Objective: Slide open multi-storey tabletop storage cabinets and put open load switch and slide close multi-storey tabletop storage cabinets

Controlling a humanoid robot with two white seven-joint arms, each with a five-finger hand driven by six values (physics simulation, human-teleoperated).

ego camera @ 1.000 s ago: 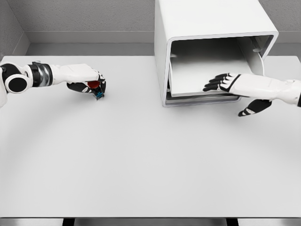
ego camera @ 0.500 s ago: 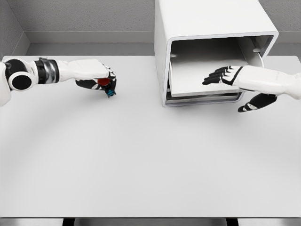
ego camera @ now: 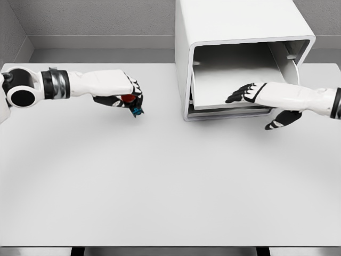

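Observation:
A white storage cabinet (ego camera: 234, 21) stands at the back right of the table, its front open and a white drawer tray (ego camera: 234, 88) pulled partly out. My left hand (ego camera: 127, 96) is shut on a small load switch (ego camera: 132, 105) with a red knob and a blue-black body, held just above the table, left of the cabinet. My right hand (ego camera: 246, 93) lies flat over the front of the drawer tray with its fingers spread, thumb hanging below the tray's edge.
The white table (ego camera: 160, 181) stretches wide toward me, its front edge near the bottom of the view. A grey wall runs behind the cabinet. A lower drawer front (ego camera: 229, 113) shows under the pulled-out tray.
My left hand has carried the switch to the right, toward the cabinet. My right hand has shifted slightly left and lower over the drawer tray.

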